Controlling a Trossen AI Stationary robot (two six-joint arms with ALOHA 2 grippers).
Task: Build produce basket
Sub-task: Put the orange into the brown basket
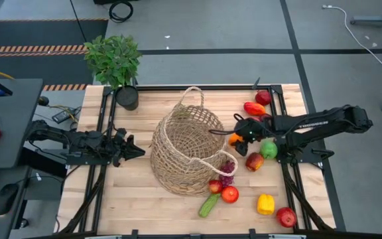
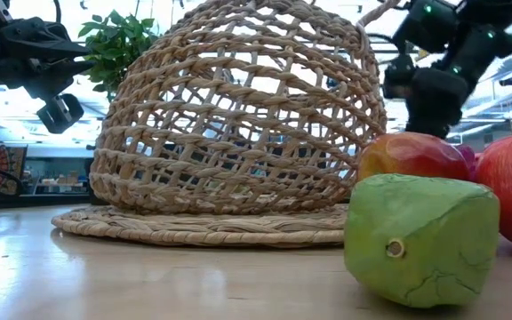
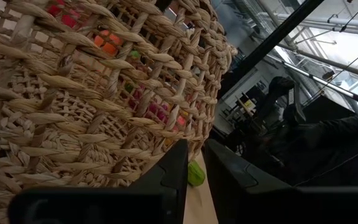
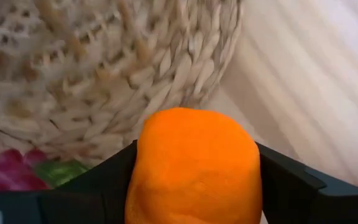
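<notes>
Right, right gripper (image 1: pixel 239 138) has the orange (image 4: pixel 194 168), fingers clamped on both its sides.
Grip sits just beside the basket (image 1: pixel 188 149), which stands upright on its base mid-desk (image 1: pixel 131 206), mouth facing up. Left gripper (image 1: pixel 134 150) waits near the basket's other side, fingers narrow, almost together, holding nothing. Rest of the produce lies loose on the desk right of the basket: green apple (image 1: pixel 269 149), yellow pepper (image 1: pixel 265 204), cucumber (image 1: pixel 209 205), grapes (image 1: pixel 226 174).
</notes>
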